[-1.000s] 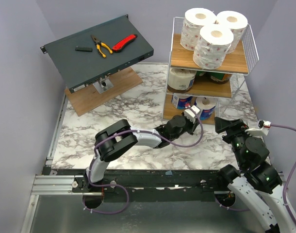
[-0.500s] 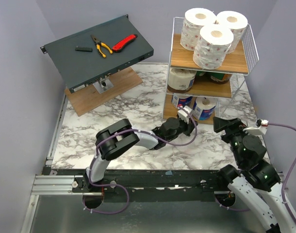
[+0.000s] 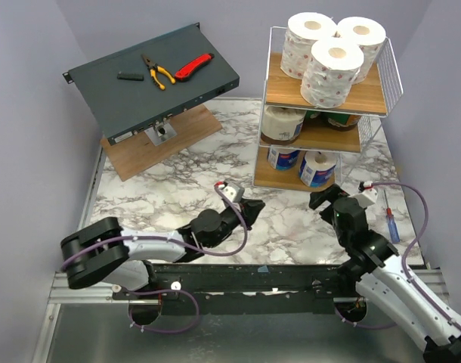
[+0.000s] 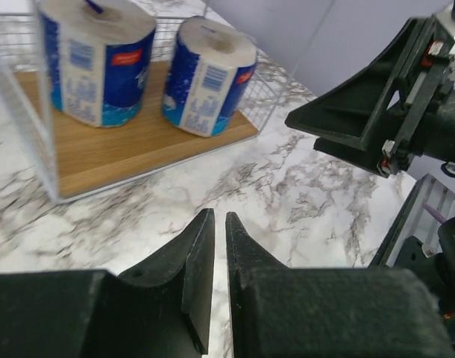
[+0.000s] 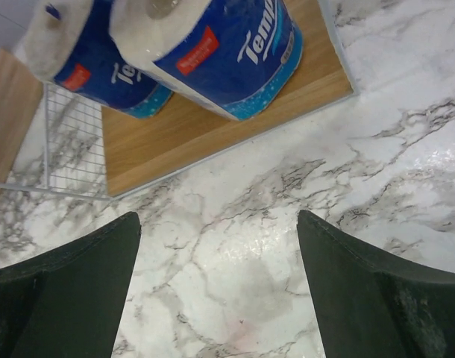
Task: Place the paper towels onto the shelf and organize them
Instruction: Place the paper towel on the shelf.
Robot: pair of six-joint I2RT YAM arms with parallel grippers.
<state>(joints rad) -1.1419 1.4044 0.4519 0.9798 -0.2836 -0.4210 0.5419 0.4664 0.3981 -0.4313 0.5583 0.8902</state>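
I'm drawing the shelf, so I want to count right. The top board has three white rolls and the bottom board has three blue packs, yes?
Not quite. The bottom board holds two blue packs, not three; the left wrist view shows both standing side by side. The three white rolls on the top board are right.

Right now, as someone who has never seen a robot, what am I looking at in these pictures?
Two black robot arms are bolted at the near edge of a marble table. The wide picture comes from a camera above and behind them; the other two come from cameras on each wrist. The left tool is nearly shut, the right tool open; both hold nothing. The white wire shelf carries paper rolls: three white on top, blue-wrapped ones at the bottom. Pliers and a red knife lie on a slanted dark box.
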